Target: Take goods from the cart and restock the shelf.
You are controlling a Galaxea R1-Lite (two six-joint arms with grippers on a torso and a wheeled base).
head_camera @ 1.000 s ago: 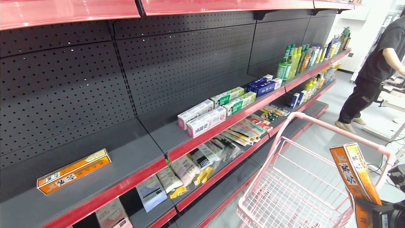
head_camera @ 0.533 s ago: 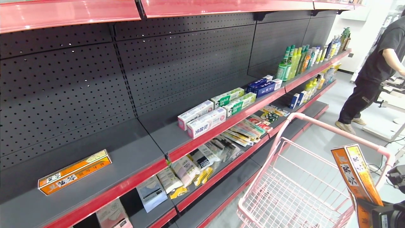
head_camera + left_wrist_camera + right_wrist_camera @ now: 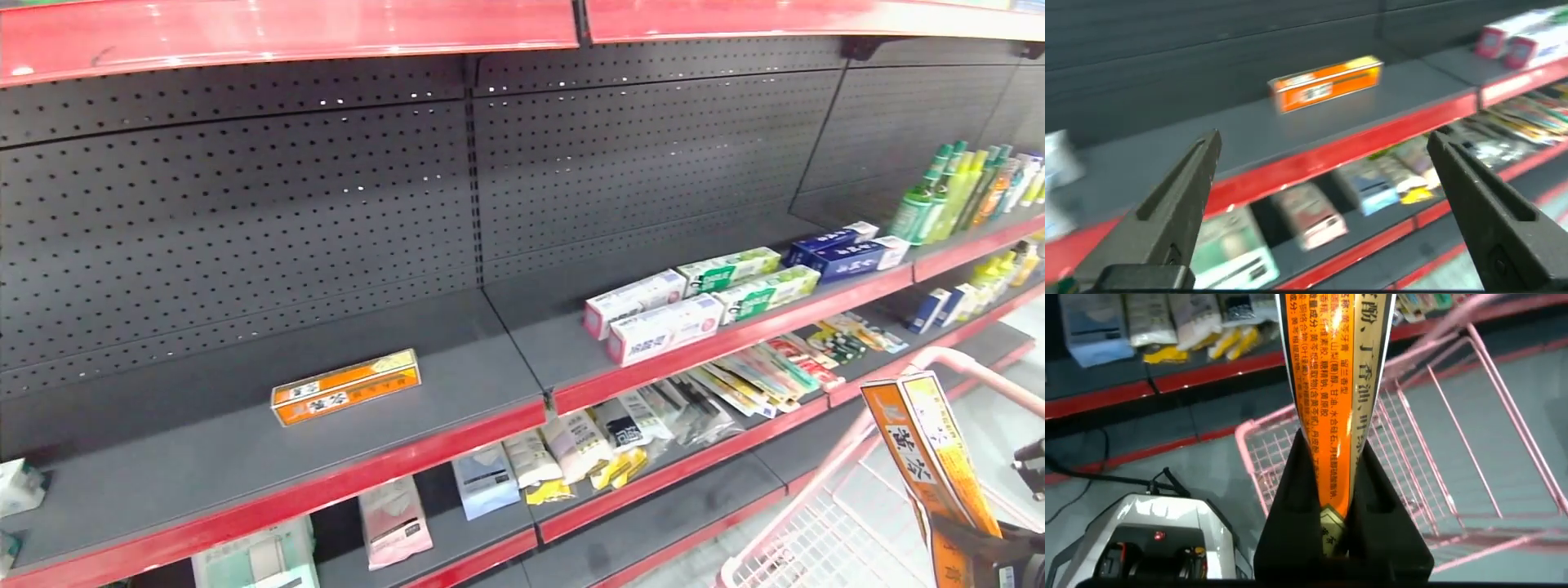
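Two tools: the left tool [image 3: 1323, 204] is spread wide and holds nothing, facing the shelf [image 3: 245, 457]. There a flat orange box [image 3: 346, 387] lies left of the white toothpaste boxes [image 3: 653, 318]. Farther right, above the pink cart [image 3: 816, 523], the right tool [image 3: 1334, 461] clamps the lower end of an upright orange box [image 3: 931, 457].

Shop: stocked red-edged shelves [image 3: 204, 457], pink cart [image 3: 951, 354].

Glossy cardboard box [image 3: 927, 457], matt metal shelf [image 3: 204, 441], pink-coated wire cart [image 3: 804, 543].
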